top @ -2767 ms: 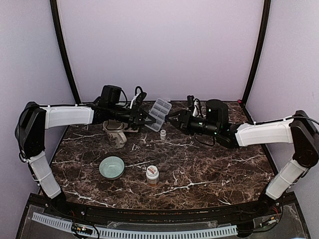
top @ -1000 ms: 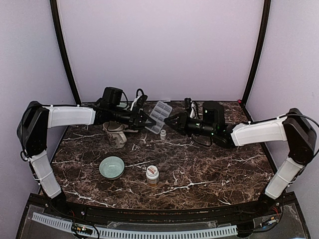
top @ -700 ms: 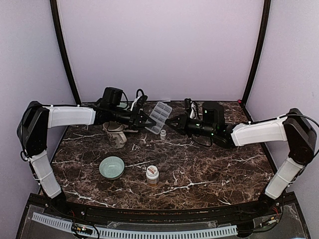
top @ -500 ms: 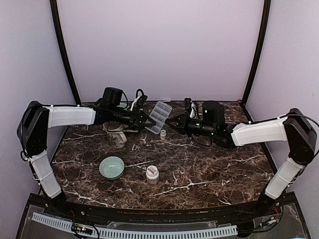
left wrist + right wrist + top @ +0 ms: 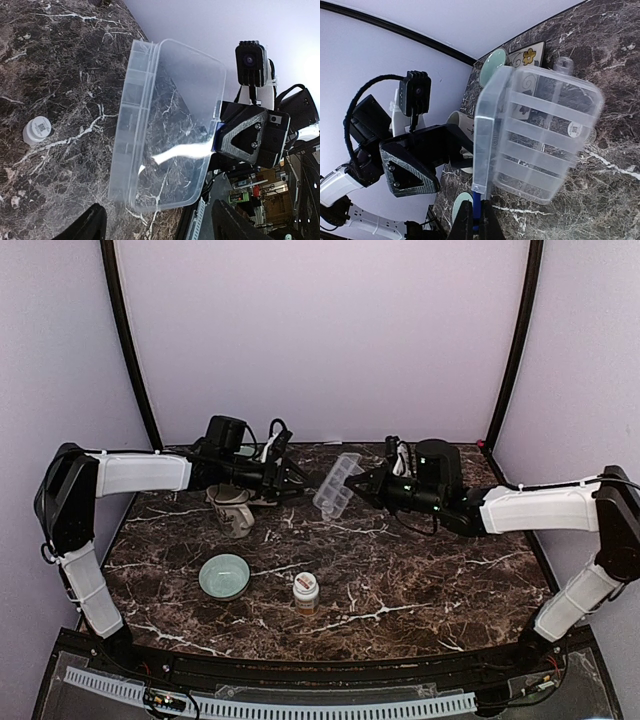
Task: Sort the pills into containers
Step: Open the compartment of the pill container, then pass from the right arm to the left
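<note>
— While both arms reach over the far half of the bench (image 5: 420,570), where is the pill box (image 5: 337,483)?
— Up off the bench, in the air between the two arms, tilted, with its clear lid swung open. There is one box only. It has several rows of little compartments. I cannot count them for sure, and I cannot tell whether any holds a pill.
— Who has it?
— The right pincer (image 5: 475,217) alone. It is clamped on the rim of the open lid, as far as I can make out.
— And the left pincer (image 5: 298,482)?
— Apart. Its two fingers (image 5: 93,225) stand wide at the bottom of the left wrist view, with the box just ahead of them and not touching.
— What else can you count?
— One mug (image 5: 233,512), under the left arm. There are two pale green bowls. One bowl (image 5: 225,576) sits on the near left part of the bench, and a second bowl (image 5: 491,66) shows at the far edge beside a card (image 5: 527,56) with a flower on it. There are two bottles as well. One bottle (image 5: 306,591) with a white cap and a reddish label stands near the first bowl, to its right. A smaller bottle (image 5: 36,130), white, stands on the bench near the box.
</note>
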Robot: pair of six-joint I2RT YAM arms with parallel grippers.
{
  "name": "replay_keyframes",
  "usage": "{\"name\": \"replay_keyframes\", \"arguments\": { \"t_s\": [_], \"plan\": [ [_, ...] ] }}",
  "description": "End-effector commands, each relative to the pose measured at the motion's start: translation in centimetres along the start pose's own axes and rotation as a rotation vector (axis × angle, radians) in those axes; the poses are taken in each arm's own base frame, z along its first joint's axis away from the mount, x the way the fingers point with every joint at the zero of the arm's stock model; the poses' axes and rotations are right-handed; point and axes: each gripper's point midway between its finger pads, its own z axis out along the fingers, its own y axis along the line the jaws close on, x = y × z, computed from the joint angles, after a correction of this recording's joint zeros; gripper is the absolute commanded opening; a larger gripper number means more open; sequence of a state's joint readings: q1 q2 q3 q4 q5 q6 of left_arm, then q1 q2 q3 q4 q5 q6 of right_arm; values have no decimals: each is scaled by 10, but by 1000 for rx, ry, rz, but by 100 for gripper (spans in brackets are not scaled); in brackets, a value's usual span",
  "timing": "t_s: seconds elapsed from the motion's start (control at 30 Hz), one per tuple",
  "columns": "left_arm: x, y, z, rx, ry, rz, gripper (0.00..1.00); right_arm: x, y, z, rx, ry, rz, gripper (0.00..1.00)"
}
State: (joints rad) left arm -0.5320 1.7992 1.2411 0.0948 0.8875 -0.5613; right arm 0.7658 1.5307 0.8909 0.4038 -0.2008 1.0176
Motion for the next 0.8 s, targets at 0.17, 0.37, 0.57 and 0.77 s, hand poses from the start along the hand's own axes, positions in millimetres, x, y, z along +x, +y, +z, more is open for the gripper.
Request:
{"name": "replay_keyframes", "arguments": {
  "t_s": [0.17,0.37,0.57,0.77],
  "plan": [
    [-23,11,-5,-99,-79,39,75,-15,-28,-26,137,-157,173,0],
    [-23,5,-6,-104,-76,88,75,-15,-68,-41,278,-262,355,0],
    [-12,-5,6,-139,-21,198,75,-10,-97,-45,389,-346,522,0],
    [11,-4,35,-198,69,342,79,-7,-113,-40,514,-383,594,0]
  ]
}}
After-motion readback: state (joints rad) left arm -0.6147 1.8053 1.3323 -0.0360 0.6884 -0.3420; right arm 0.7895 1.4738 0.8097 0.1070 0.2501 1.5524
